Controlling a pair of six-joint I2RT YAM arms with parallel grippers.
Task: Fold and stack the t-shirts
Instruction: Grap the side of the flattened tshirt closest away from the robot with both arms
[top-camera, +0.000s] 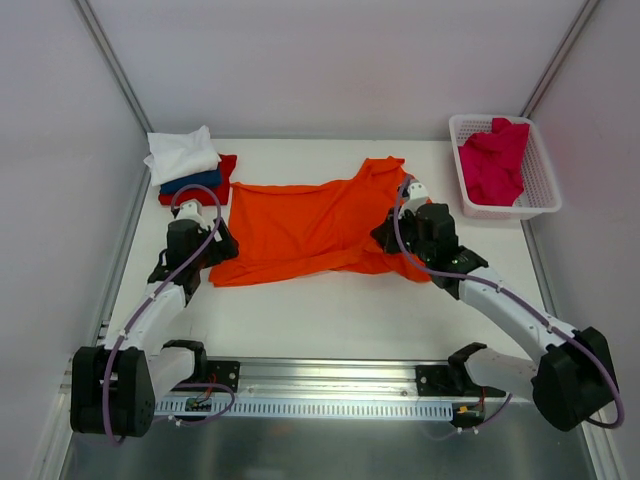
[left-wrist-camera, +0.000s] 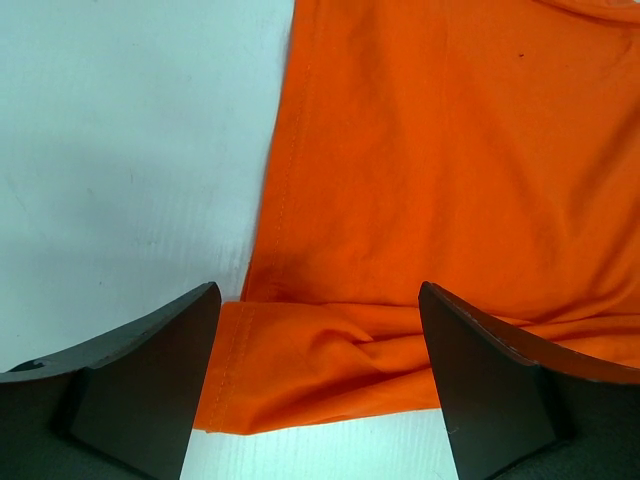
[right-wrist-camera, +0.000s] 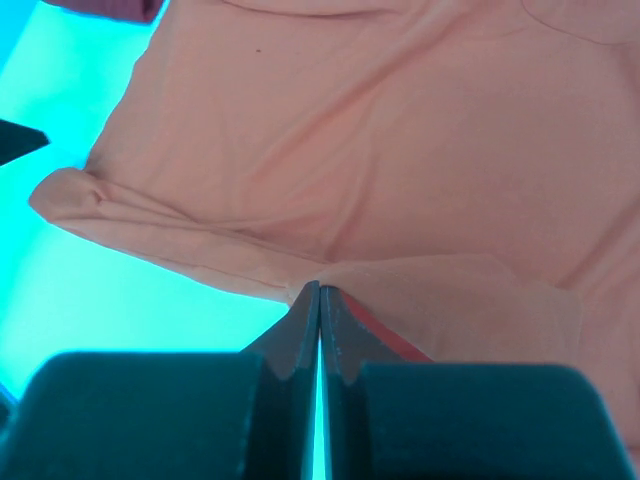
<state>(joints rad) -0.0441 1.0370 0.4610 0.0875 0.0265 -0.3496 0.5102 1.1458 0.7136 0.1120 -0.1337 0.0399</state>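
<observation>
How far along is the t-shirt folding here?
Done: folded stack, white over blue and red, far left. In hand: orange shirt spread; right claw shut on its near edge, left claw open at its left corner. Left: crimson-pink shirt in the basket.

White arms (top-camera: 512, 306) – black joints (top-camera: 575, 378), purple cables (top-camera: 105, 395)

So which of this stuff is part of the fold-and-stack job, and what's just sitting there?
Job:
- orange t-shirt, spread mid-table
- white t-shirt, dark blue t-shirt and red t-shirt, piled at the far left
- crimson-pink t-shirt, bunched in the basket

Just there:
- white lattice basket, far right
</observation>
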